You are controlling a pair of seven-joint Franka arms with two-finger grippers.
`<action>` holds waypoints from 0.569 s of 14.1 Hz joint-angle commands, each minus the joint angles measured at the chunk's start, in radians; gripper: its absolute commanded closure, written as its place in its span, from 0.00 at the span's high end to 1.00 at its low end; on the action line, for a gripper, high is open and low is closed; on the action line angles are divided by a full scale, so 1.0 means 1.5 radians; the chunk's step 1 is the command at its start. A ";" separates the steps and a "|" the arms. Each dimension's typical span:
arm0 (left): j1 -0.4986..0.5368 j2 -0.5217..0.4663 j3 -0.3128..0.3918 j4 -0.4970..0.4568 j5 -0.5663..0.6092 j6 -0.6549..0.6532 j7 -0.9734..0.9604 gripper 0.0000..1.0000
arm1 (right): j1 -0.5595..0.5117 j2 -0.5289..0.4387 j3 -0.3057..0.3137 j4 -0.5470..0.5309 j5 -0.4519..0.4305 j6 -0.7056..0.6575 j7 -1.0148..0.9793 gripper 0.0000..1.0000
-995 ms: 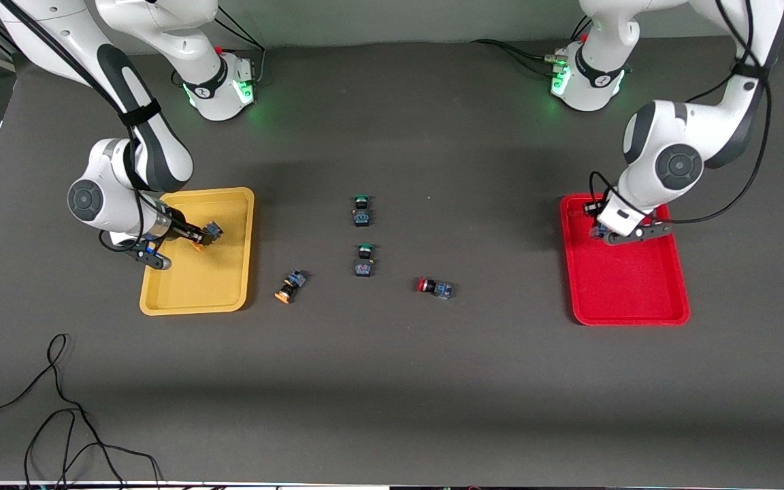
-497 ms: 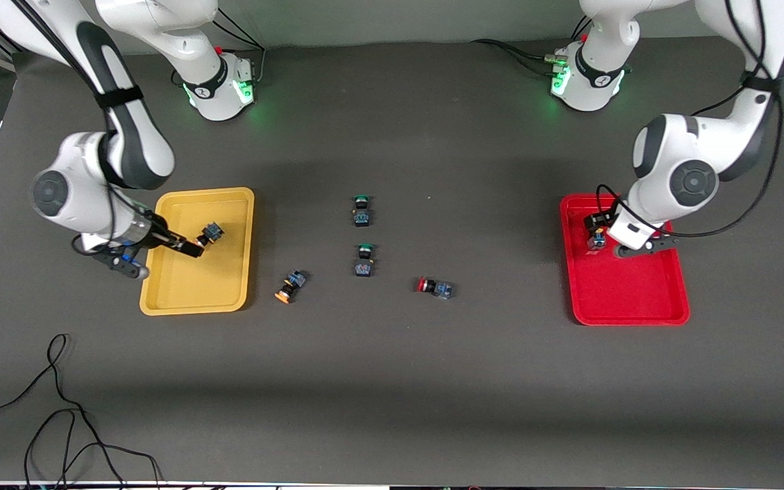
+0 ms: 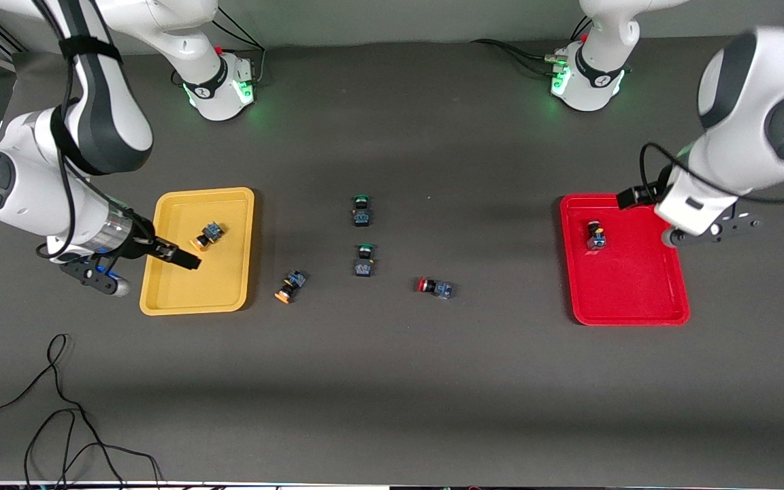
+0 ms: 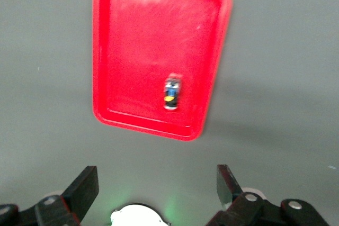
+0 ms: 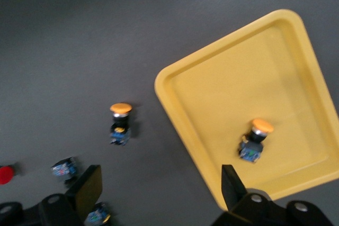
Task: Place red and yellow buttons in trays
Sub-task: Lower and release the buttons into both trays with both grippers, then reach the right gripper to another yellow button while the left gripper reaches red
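The yellow plastic tray (image 3: pixel 160 286) and red plastic tray (image 3: pixel 637 299) each held one button. The right gripper (image 5: pixel 159 186) and left gripper (image 4: pixel 157 183) stood wide open, empty. Recommended: right descends squarely over the orange-capped switch (image 3: pixel 286 286); left over the red-capped switch (image 3: pixel 435 286).

Two green-capped switches (image 3: pixel 361 210) (image 3: pixel 363 260), loose cable (image 3: pixel 58 415)

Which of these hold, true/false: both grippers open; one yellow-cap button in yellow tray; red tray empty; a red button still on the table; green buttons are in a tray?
1. Both grippers, left gripper and right gripper, are open: true.
2. The yellow tray holds one yellow-cap button: true.
3. The red tray is empty: false, one button lies in it.
4. A red-cap button lies on the table: true.
5. The green-cap buttons are in a tray: false, both lie on the table between the trays.
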 commanded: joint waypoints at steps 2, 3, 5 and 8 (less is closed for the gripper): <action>-0.065 0.069 -0.032 0.093 -0.007 -0.013 -0.127 1.00 | 0.000 0.059 0.073 0.095 -0.054 -0.039 0.108 1.00; -0.093 0.102 -0.033 0.107 -0.007 -0.005 -0.205 1.00 | 0.000 0.076 0.102 0.103 -0.080 -0.039 0.141 1.00; -0.158 0.186 -0.032 0.161 -0.005 0.017 -0.372 0.99 | 0.000 0.119 0.143 0.108 -0.128 -0.029 0.217 1.00; -0.233 0.301 -0.032 0.233 -0.006 0.050 -0.570 1.00 | 0.009 0.177 0.159 0.085 -0.155 0.046 0.269 1.00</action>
